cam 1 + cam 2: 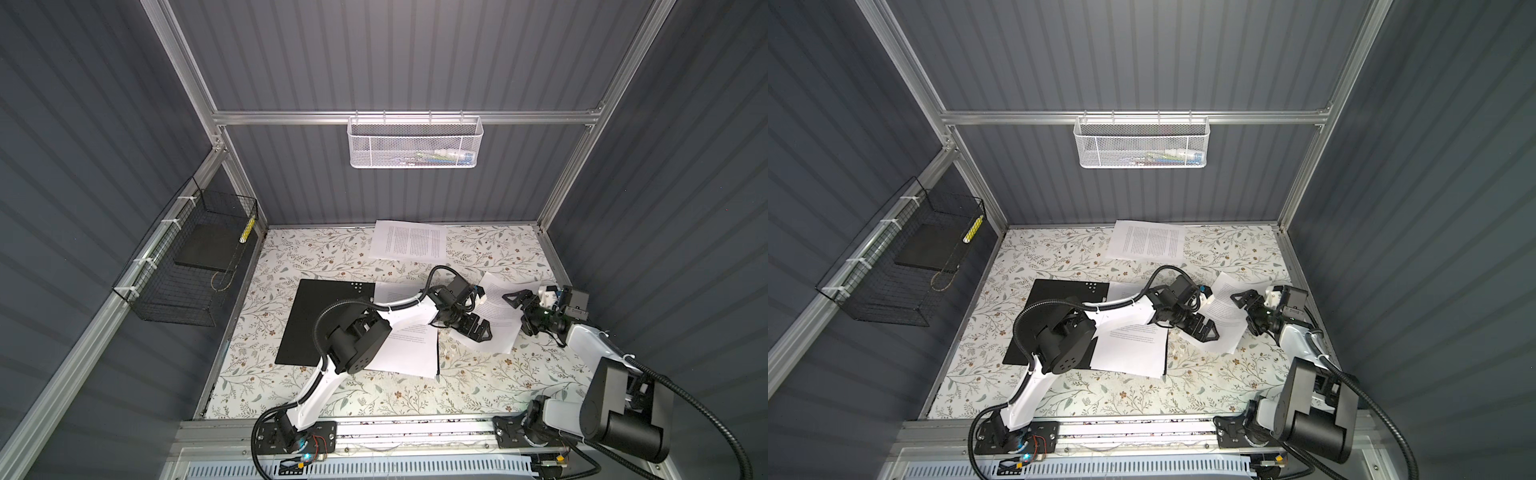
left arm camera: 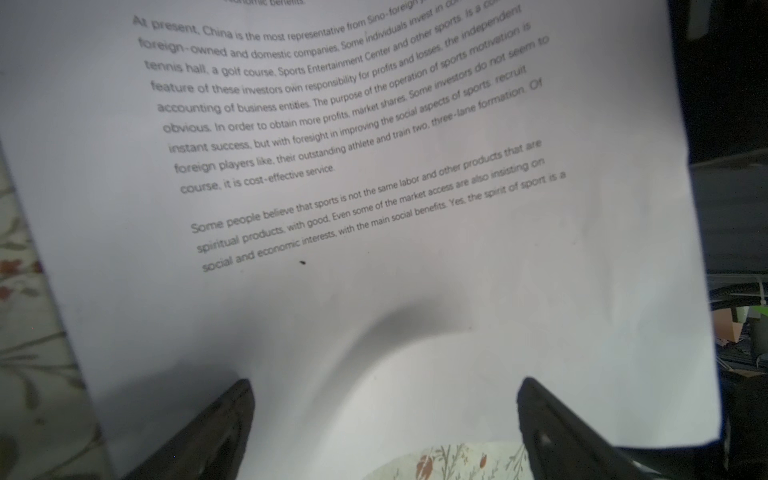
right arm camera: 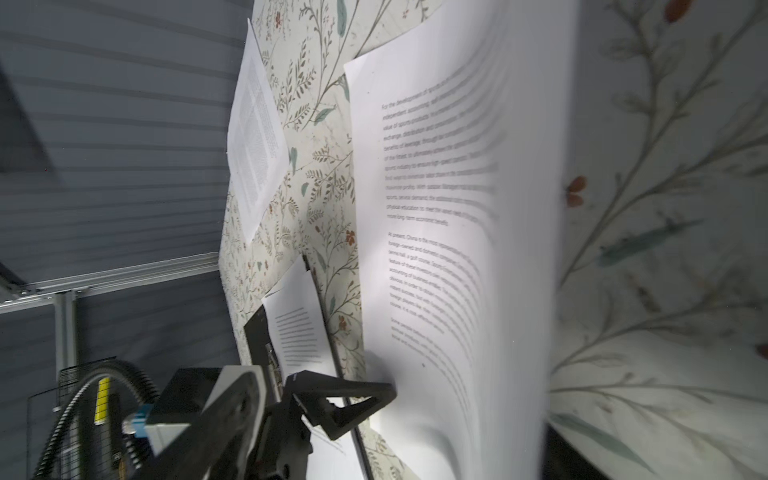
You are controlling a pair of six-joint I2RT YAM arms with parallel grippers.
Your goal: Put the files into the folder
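left wrist: left hand (image 2: 385, 386) apart at sheet (image 2: 374, 311) | top: right hand (image 1: 515, 299) grip unclear | right wrist only: folder (image 3: 255, 332) clip (image 3: 272, 361)

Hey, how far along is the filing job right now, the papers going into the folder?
Done: the folder lies open, with printed sheets already on its right half. In hand: a loose sheet lies right of the folder, the left gripper open over it and the right gripper at its edge. Left: that one and the back sheet still lie outside.
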